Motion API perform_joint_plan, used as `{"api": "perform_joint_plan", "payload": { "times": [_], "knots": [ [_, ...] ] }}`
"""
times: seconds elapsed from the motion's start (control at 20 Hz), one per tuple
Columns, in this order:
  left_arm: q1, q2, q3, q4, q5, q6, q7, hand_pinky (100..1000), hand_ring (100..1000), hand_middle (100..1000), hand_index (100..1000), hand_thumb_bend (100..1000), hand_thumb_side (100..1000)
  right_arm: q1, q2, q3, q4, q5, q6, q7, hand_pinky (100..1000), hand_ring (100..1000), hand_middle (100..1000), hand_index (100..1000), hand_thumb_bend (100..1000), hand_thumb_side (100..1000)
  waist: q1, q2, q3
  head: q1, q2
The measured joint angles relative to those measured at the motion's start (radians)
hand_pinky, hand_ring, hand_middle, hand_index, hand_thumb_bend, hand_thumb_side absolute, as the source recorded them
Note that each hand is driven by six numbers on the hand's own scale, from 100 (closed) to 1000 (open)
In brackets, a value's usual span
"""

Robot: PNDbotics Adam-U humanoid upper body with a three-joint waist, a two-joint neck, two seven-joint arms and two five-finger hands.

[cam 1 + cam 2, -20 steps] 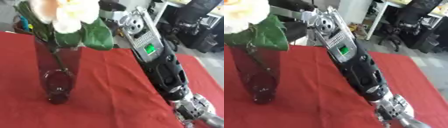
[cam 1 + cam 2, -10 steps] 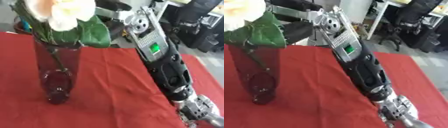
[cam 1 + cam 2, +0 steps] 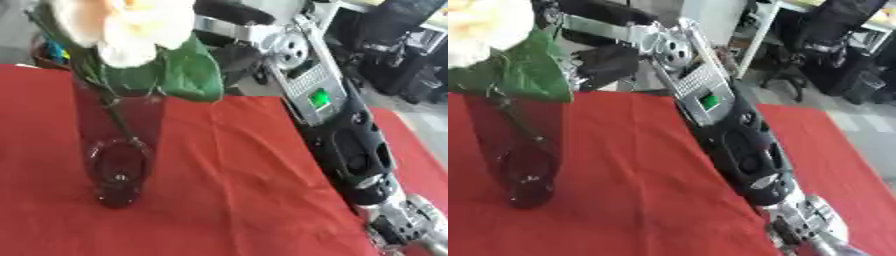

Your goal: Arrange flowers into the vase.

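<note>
A tall dark glass vase (image 3: 118,150) stands upright on the red tablecloth (image 3: 236,200) at the left. A white flower (image 3: 131,25) with broad green leaves (image 3: 188,75) rises out of its mouth, and the green stem runs down inside the glass. My right arm (image 3: 346,145), black with a green light, slants from the top centre down to the lower right corner, to the right of the vase and apart from it. Its hand reaches left behind the flower; the rest of the arm is cut off at the lower right corner. My left hand shows in neither view.
The red cloth's far edge runs behind the vase, and its right edge lies past my arm. Beyond the table are black office chairs (image 3: 833,45), a white post (image 3: 750,45) and grey floor.
My right arm has drifted slightly to the right. The vase and the flower stand as before.
</note>
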Motion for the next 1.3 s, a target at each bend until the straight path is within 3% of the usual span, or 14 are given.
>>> {"api": "perform_joint_plan", "payload": {
  "times": [0.95,1.3],
  "knots": [
    [0.006,0.000,0.000,0.000,-0.002,0.001,0.001,622,463,696,788,122,1000,0.060,-0.016,-0.054,-0.008,-0.040,0.024,-0.037,958,1000,309,880,572,1000,0.022,0.000,-0.023,0.027,-0.008],
    [0.014,0.000,0.001,0.000,-0.004,0.000,0.010,621,464,697,789,121,1000,0.183,-0.024,-0.095,-0.039,-0.023,0.035,-0.081,957,1000,300,879,565,1000,0.048,-0.009,-0.066,0.103,-0.007]
  ]
}}
